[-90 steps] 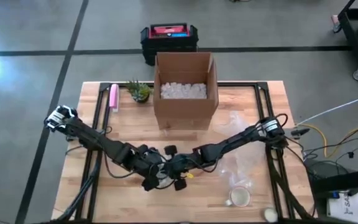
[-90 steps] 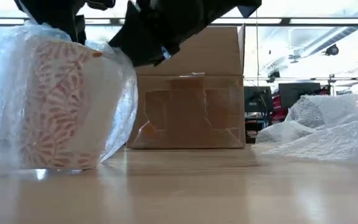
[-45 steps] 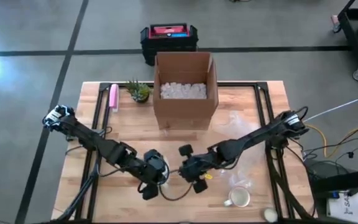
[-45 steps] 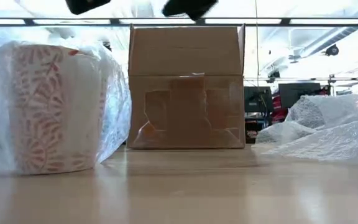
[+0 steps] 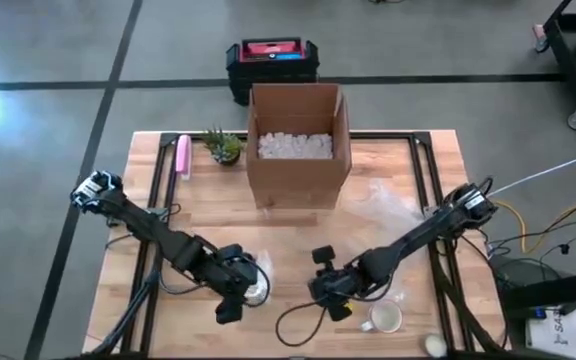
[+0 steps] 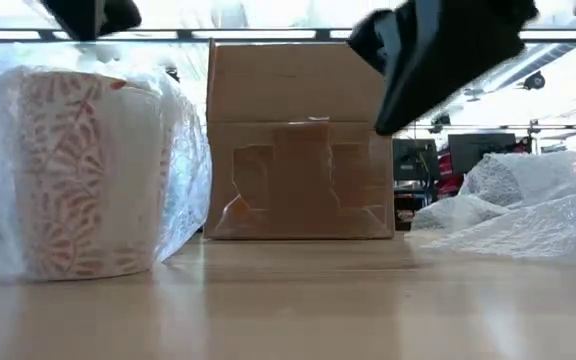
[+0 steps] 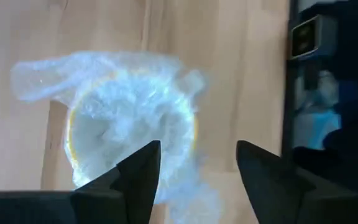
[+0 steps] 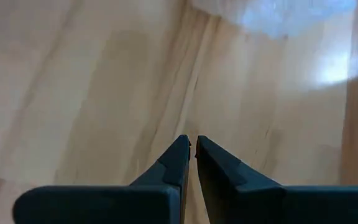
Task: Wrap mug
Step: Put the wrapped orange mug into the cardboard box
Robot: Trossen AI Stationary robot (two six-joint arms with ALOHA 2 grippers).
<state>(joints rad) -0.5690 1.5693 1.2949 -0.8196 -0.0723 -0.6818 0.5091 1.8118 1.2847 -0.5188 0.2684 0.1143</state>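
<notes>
One red-and-white leaf-patterned mug, swathed in clear bubble wrap, is seen upright on the wooden table, near its front edge. The left gripper is held directly above it, fingers spread. The right gripper, pressed together, is held beside a second, plain white mug. One open cardboard box is stood behind.

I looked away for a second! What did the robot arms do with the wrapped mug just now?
Both grippers let go of the wrapped mug and moved apart. The right gripper slid off toward the bare mug and is shut on nothing. The left gripper rose and hangs open above the wrapped mug. The mug shifted slightly; the box stayed put.
</notes>
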